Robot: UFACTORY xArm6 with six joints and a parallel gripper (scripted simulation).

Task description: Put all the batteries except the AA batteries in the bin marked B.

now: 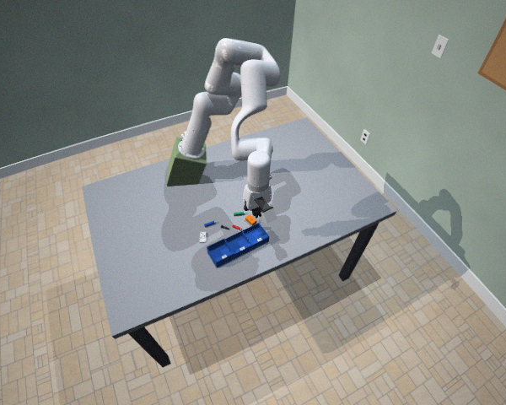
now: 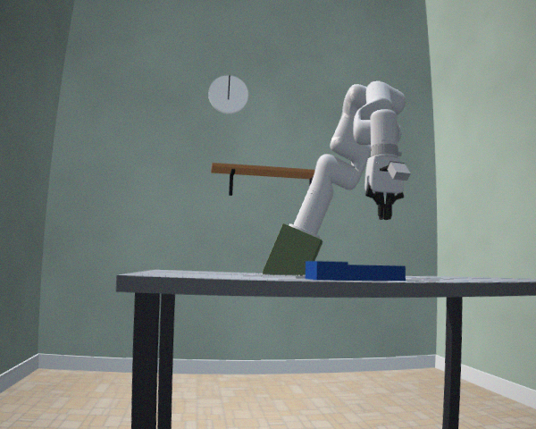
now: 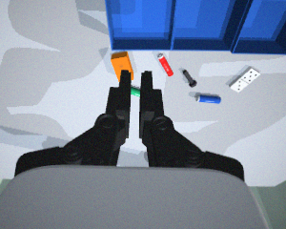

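Observation:
My gripper point(image 1: 256, 213) point(image 2: 385, 214) point(image 3: 135, 86) is shut and empty, hanging well above the table behind the blue three-part bin point(image 1: 238, 245) point(image 2: 355, 271) point(image 3: 143, 45). An orange block battery point(image 1: 250, 219) point(image 3: 121, 62) lies just behind the bin. A green battery point(image 1: 239, 213) point(image 3: 134, 92) shows through the slit between my fingers, far below them. A red battery point(image 1: 236, 227) point(image 3: 166, 64), a small black cylinder point(image 1: 224, 227) point(image 3: 188, 77) and a blue battery point(image 1: 209, 224) point(image 3: 208, 98) lie in a row behind the bin. The bin's compartments look empty.
A white domino point(image 1: 202, 236) point(image 3: 244, 79) lies beside the bin's end. The arm's green base block point(image 1: 185, 167) point(image 2: 291, 251) stands at the back of the grey table point(image 1: 135, 261) point(image 2: 259, 285).

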